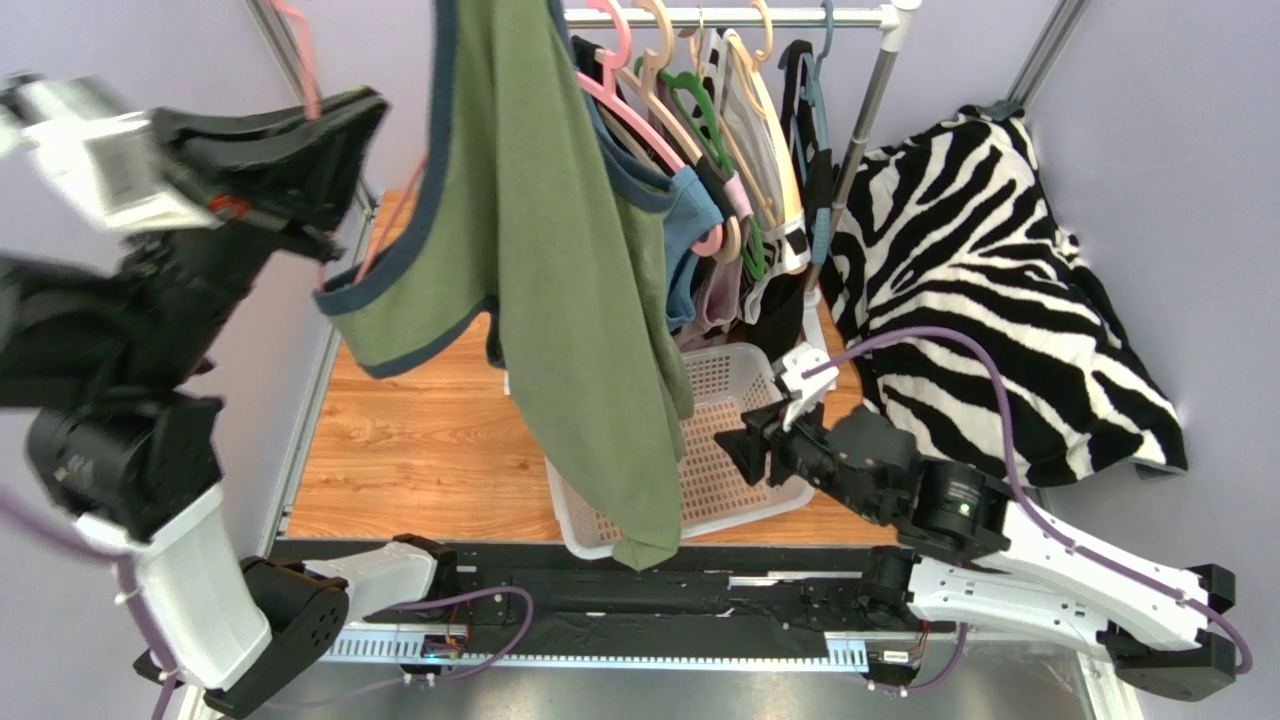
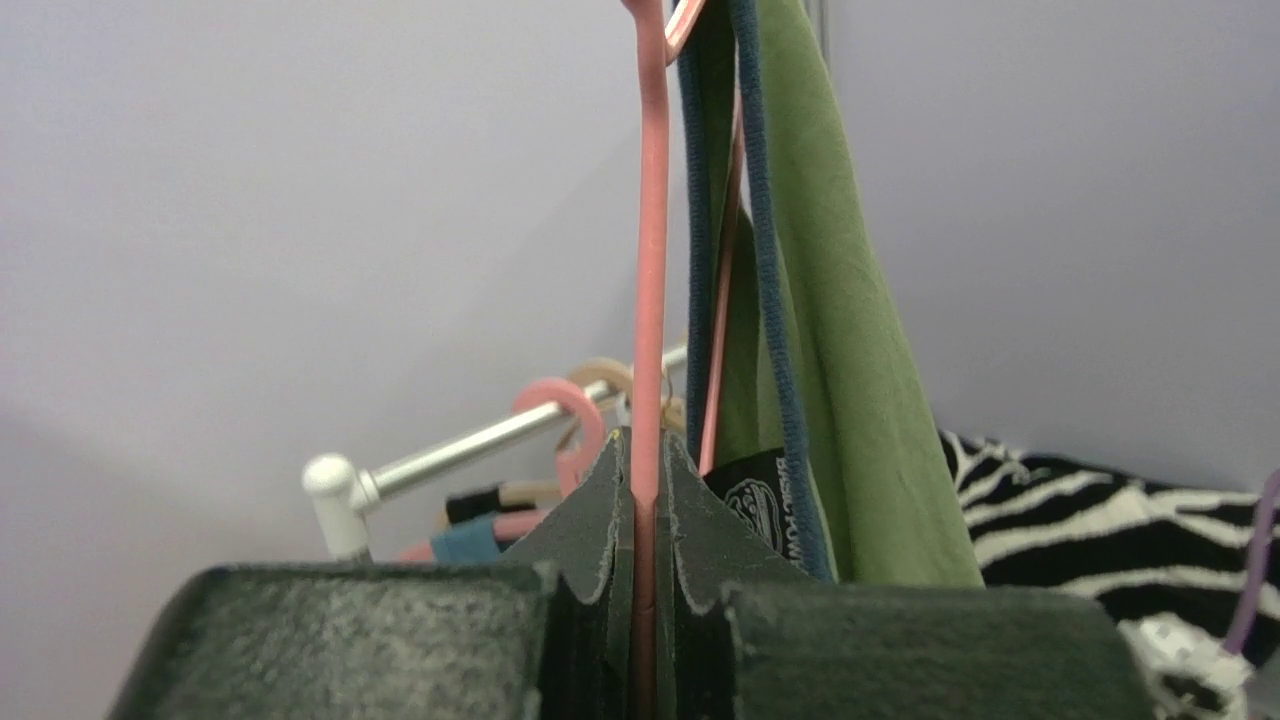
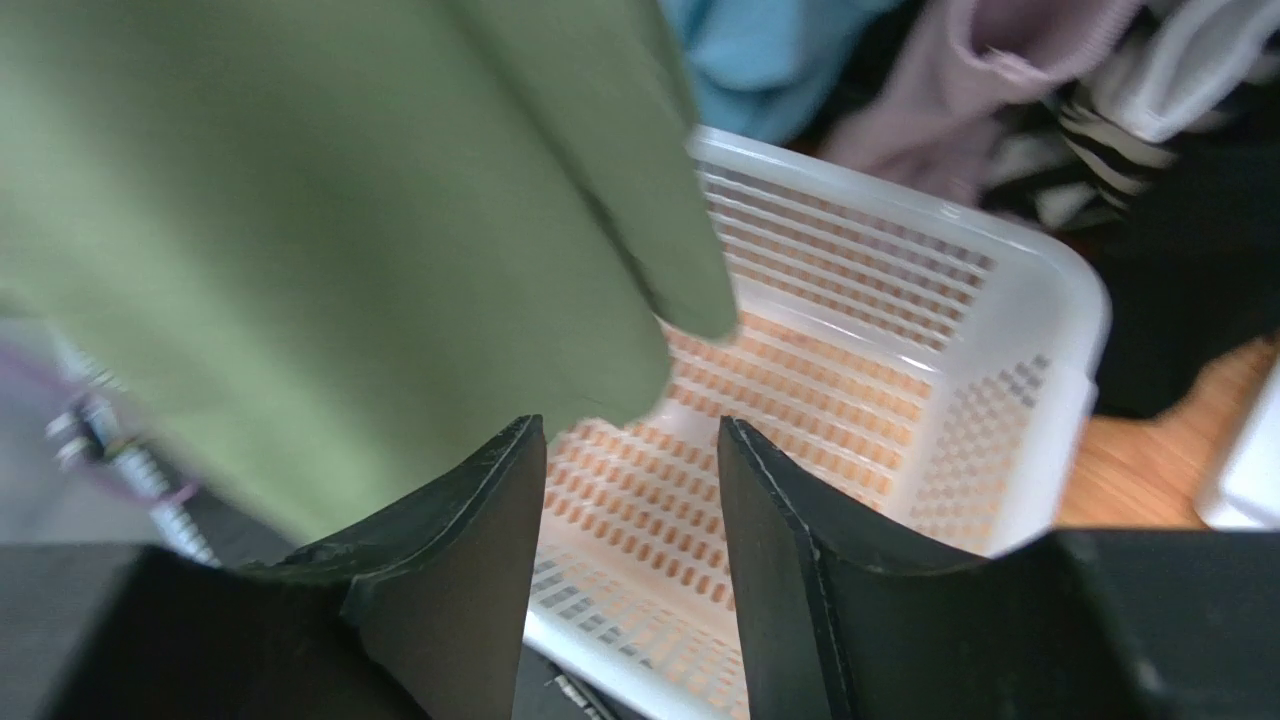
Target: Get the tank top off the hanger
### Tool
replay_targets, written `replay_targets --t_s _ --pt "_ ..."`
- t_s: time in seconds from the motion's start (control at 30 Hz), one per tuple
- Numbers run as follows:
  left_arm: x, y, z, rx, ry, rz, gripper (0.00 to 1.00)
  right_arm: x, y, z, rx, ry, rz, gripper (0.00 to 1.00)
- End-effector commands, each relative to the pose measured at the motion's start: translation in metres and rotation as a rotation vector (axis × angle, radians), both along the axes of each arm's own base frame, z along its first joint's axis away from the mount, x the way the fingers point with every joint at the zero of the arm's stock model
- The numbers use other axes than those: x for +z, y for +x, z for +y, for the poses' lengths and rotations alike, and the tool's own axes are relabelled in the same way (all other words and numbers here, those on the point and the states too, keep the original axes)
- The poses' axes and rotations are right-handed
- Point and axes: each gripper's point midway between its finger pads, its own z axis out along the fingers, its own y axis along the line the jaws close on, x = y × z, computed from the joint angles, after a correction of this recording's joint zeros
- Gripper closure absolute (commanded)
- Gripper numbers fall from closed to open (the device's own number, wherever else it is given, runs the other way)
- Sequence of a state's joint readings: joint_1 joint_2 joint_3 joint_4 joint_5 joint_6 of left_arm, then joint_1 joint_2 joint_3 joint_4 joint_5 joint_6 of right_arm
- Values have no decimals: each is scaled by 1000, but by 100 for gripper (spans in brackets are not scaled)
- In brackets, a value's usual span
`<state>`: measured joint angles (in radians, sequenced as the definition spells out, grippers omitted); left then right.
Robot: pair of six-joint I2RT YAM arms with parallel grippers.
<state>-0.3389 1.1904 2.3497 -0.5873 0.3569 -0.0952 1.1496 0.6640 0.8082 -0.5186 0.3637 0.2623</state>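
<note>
The green tank top (image 1: 556, 270) (image 2: 857, 375) (image 3: 301, 225) with dark blue edges hangs up in the air on a pink hanger (image 1: 305, 68) (image 2: 649, 300). Its straps are looped over the hanger. Its bottom end hangs low over the near left corner of a white basket (image 1: 744, 375) (image 3: 1052, 300).

The left jaws are up high and squeezed tight on the thin pink bar of the hanger. The right jaws are down low by the basket, just to the right of the shirt. They are apart and hold nothing.

The basket sits on the wooden surface (image 1: 421, 435). Behind it, more hangers and clothes hang on a metal rail (image 1: 781, 15). A zebra-striped cloth (image 1: 992, 270) lies on the right.
</note>
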Motion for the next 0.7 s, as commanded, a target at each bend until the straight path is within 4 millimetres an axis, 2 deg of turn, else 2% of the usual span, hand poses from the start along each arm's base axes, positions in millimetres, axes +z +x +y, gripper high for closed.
replay_targets --t_s 0.0,0.03,0.07,0.1,0.13,0.17,0.23,0.27,0.3,0.33,0.4,0.57,0.63,0.67 --pt "-31 35 -8 33 50 72 100 22 -31 12 170 49 -83 52" --pt "-34 32 -8 31 60 72 100 18 -42 16 215 14 -80 54" --pt "-45 38 -10 32 79 97 100 12 -44 17 224 -24 -74 56" --pt "-49 39 -11 32 90 104 100 -5 -47 26 242 -102 -53 63" --pt "-53 36 -10 34 102 107 100 -14 -59 32 290 -162 -56 66" --pt "-60 40 -11 36 113 123 100 -23 -60 37 291 -218 -65 71" --pt "-70 40 -10 40 133 146 100 -53 -75 51 352 -381 -65 85" --pt "-78 44 -12 39 140 166 100 -51 -77 56 356 -406 -66 90" --pt "-81 45 -12 39 145 175 100 -58 -80 60 374 -443 -61 93" --pt "-83 44 -10 52 164 162 100 -69 -85 67 397 -484 -55 94" --pt "-90 48 -11 56 175 176 100 -76 -91 73 436 -487 -36 95" --pt "-106 57 -14 63 206 202 100 -80 -111 86 534 -420 21 93" --pt "-113 59 -15 60 214 218 100 -90 -118 91 566 -421 52 90" --pt "-116 60 -16 56 218 224 100 -93 -120 94 574 -421 60 85"
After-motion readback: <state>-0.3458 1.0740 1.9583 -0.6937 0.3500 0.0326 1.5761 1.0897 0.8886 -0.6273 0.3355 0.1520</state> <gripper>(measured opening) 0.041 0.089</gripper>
